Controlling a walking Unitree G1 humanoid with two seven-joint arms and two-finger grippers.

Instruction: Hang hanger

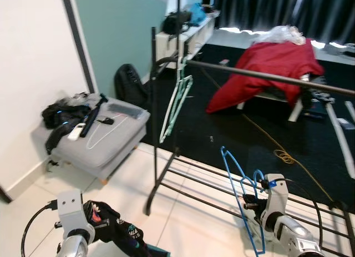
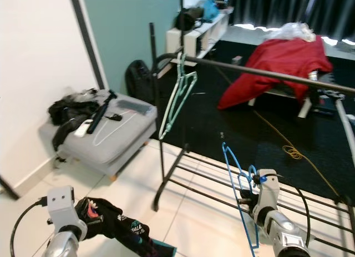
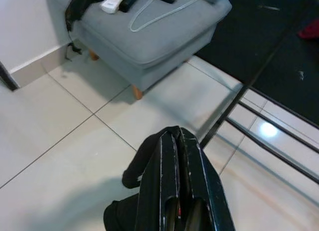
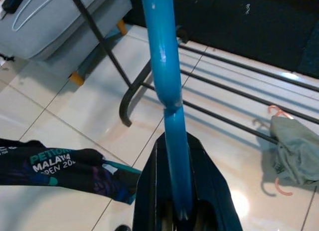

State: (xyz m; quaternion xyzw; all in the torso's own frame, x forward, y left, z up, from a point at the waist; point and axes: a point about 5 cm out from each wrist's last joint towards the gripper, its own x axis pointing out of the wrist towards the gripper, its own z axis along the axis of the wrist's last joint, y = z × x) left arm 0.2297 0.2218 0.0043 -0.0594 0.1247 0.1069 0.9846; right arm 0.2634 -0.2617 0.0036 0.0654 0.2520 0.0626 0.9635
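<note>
Blue plastic hanger (image 1: pixel 239 197) is turned on its side, pinched in the right gripper (image 4: pixel 175 201) low before the rack's top rail (image 1: pixel 266 76), hook free to lift over it. Beside it hangs a mint hanger (image 1: pixel 176 107). Left gripper (image 3: pixel 175 191), pressed together, clamps a dark garment (image 1: pixel 116 226) aside.

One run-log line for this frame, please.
right end effector: shut on blue hanger | left end effector: shut on dark garment | rack rail: green hanger hung
</note>
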